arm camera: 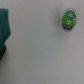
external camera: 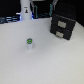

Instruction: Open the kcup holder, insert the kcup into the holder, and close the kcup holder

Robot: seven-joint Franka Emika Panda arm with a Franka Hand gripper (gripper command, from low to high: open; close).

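Reading the exterior view from its left, you have a broad pale tabletop (external camera: 15, 55), then the small white cylindrical kcup with its green top (external camera: 29, 43) standing upright and alone near the middle of that surface, and further toward the exterior view's right, well apart from it, the black boxy kcup holder with pale rectangular handles on its front (external camera: 63, 27). At the back stands a taller white bottle-like post (external camera: 26, 10); I cannot say from these frames whether it is part of your arm. The holder's front looks flush, with no tray slid out that I can make out, so I judge the first step, opening the holder, is not yet done and nothing has gone in. In the wrist view the kcup (arm camera: 67, 20) shows from above, green lid up, on bare pale table, with a teal-green shape (arm camera: 5, 25) at one edge that is likely one of your gripper's fingers. Your gripper's fingers show at the top edge of the exterior view, too blurred for me to tell how far apart they are, and I see nothing held in them; the kcup is plainly not in them. Your next move, as I judge it, calls for going to the holder, taking one of the pale handles, and pulling straight outward along the drawer's travel.
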